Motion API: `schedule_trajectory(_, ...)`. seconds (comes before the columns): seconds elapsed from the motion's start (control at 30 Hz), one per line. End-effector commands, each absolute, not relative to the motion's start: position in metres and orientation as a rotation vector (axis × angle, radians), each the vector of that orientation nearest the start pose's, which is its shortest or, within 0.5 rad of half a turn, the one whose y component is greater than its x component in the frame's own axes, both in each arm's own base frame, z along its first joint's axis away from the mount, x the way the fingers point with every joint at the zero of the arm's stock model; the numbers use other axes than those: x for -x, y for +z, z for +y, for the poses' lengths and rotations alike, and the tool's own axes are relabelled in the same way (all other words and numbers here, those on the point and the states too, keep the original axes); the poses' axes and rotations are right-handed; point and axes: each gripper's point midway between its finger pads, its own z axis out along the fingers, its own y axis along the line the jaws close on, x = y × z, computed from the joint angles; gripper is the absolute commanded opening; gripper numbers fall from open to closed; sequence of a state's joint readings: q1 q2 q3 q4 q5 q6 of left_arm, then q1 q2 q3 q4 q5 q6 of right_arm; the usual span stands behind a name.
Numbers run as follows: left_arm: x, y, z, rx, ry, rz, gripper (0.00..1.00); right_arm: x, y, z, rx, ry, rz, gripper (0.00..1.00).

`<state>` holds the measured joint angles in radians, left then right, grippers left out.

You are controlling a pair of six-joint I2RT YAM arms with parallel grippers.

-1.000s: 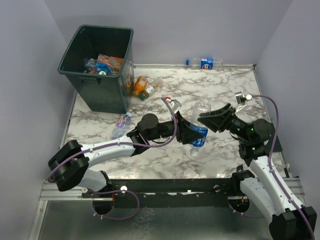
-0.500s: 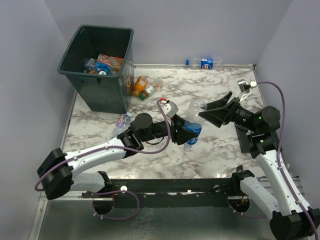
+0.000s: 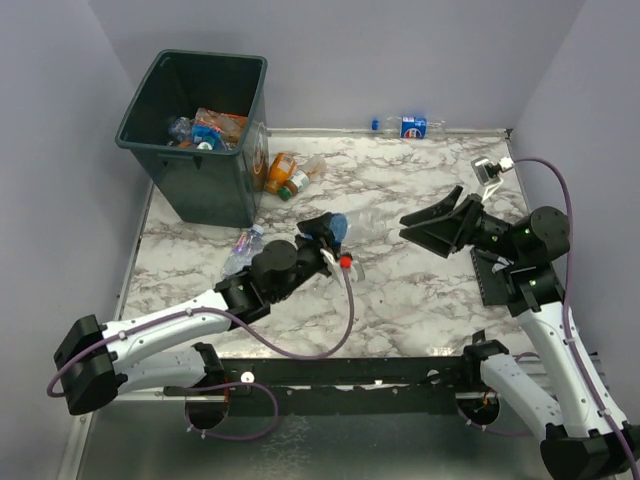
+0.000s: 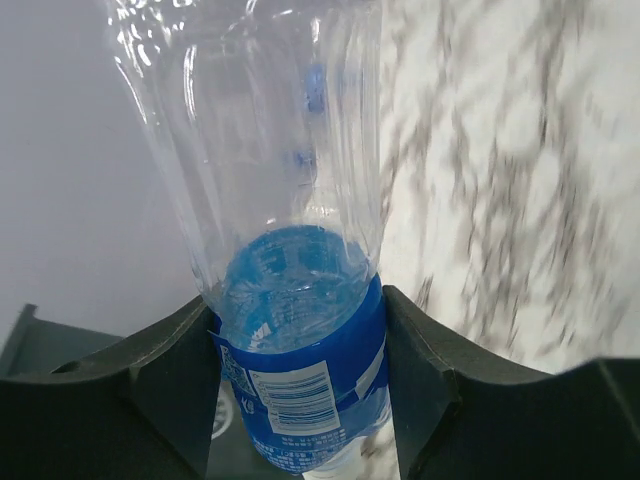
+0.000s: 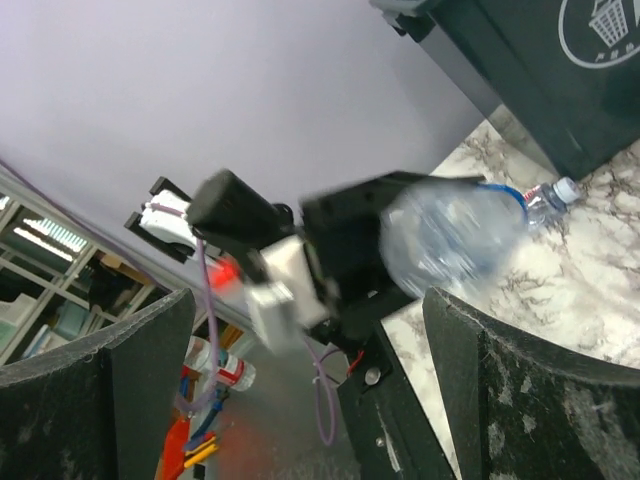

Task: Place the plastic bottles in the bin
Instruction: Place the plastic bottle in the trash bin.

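bin point(image 3: 205, 185): far left corner, already part-filled.
left gripper point(image 3: 335, 228): fingers pinch bottle point(image 3: 362, 222) alone now, swung toward bin.
right gripper point(image 3: 404, 226): fingers spread wide, just released, pulled back.
bottle: aloft mid-table; handover done, drop remains.

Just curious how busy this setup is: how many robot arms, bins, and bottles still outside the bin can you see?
Robot arms: 2 (left arm, right arm)
Bin: 1
Bottles outside it: 5, seemingly (held bottle, far bottle, two orange bottles, small bottle)
Total: 8
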<state>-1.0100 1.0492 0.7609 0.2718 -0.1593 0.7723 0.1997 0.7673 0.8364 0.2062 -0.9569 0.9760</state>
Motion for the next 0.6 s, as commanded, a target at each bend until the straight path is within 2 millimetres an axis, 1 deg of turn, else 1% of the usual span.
schedule_trajectory(0.0, -0.270, 0.247, -0.260, -1.508, 0.555, 0.883, 0.00, -0.177, 0.359, 0.206, 0.335, 1.573, 1.700, 1.00)
schedule_trajectory(0.03, -0.270, 0.248, -0.257, -1.502, 0.583, 0.861, 0.00, -0.180, 0.348, 0.206, 0.315, 1.571, 1.738, 1.00)
schedule_trajectory(0.1, -0.267, 0.250, -0.257, -1.489, 0.584, 0.831, 0.00, -0.189, 0.326, 0.205, 0.258, 1.538, 1.829, 1.00)
schedule_trajectory(0.23, -0.252, 0.259, -0.272, -1.484, 0.579, 0.763, 0.00, -0.207, 0.294, 0.204, 0.184, 1.481, 2.003, 0.99)
schedule_trajectory(0.3, -0.244, 0.262, -0.283, -1.497, 0.562, 0.730, 0.00, -0.215, 0.288, 0.205, 0.162, 1.481, 2.034, 0.99)
schedule_trajectory(0.4, -0.230, 0.259, -0.299, -1.531, 0.535, 0.685, 0.00, -0.218, 0.296, 0.209, 0.177, 1.522, 2.002, 0.99)
schedule_trajectory(0.43, -0.226, 0.258, -0.303, -1.544, 0.531, 0.672, 0.00, -0.220, 0.295, 0.209, 0.180, 1.521, 2.012, 0.99)
schedule_trajectory(0.5, -0.218, 0.259, -0.310, -1.560, 0.526, 0.645, 0.00, -0.222, 0.290, 0.209, 0.190, 1.506, 2.046, 0.99)
schedule_trajectory(0.57, -0.213, 0.262, -0.315, -1.566, 0.533, 0.623, 0.00, -0.219, 0.280, 0.212, 0.200, 1.508, 2.087, 0.99)
